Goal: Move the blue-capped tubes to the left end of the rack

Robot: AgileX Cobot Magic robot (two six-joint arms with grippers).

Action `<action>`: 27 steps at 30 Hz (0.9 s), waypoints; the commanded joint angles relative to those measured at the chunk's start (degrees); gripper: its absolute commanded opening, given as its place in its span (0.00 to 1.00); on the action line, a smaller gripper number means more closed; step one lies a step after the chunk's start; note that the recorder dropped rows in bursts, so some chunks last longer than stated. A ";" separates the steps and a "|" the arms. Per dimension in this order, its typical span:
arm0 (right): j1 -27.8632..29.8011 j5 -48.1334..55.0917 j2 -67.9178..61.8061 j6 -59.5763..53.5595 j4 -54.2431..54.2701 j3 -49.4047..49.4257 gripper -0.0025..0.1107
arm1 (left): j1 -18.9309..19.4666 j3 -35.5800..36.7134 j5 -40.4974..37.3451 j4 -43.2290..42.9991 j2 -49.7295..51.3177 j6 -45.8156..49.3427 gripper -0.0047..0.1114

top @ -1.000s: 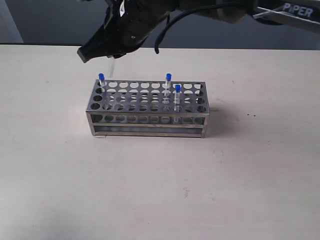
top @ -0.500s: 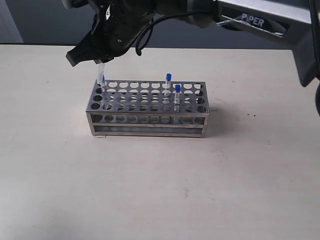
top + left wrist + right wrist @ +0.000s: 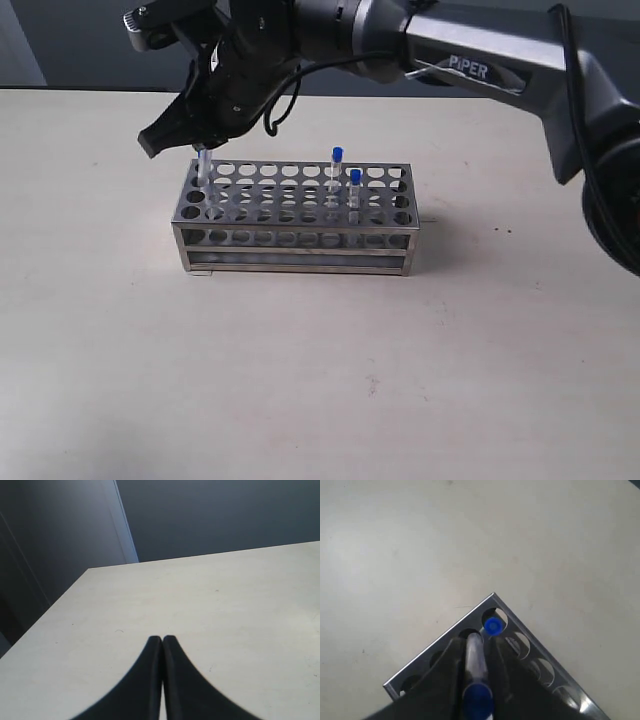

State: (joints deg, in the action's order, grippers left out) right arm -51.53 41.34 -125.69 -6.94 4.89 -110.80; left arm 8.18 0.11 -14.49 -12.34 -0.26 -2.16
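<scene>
The steel rack [image 3: 290, 205] stands in the middle of the table. My right gripper [image 3: 196, 143] reaches across to its left end and is shut on a blue-capped tube [image 3: 474, 657], held between the fingers [image 3: 450, 655]. The tube's lower end [image 3: 203, 168] meets a hole in the leftmost column. Next to it, another blue-capped tube [image 3: 493, 626] stands in the corner hole of the rack [image 3: 434, 644]. Two more blue-capped tubes [image 3: 338, 157] [image 3: 355, 180] stand right of the rack's middle. My left gripper [image 3: 162, 639] is shut on nothing, over bare table [image 3: 225, 595].
The right arm's long grey link [image 3: 480, 55] stretches from the upper right above the rack's back. The pale table [image 3: 320, 380] surrounds the rack. A dark wall lies beyond the table's far edge [image 3: 200, 557].
The right gripper has moved left and down with the tube. The tube's lower end, earlier above the rack's back-left area, now sits at a hole in the leftmost column.
</scene>
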 commanded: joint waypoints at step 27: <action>-0.11 -8.23 -6.05 -0.56 5.64 -0.39 0.02 | 0.22 -0.11 0.78 0.04 0.26 -0.20 0.04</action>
State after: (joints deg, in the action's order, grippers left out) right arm -51.53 33.04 -130.55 -7.10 9.84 -110.90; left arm 8.18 0.11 -14.49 -12.34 -0.26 -2.16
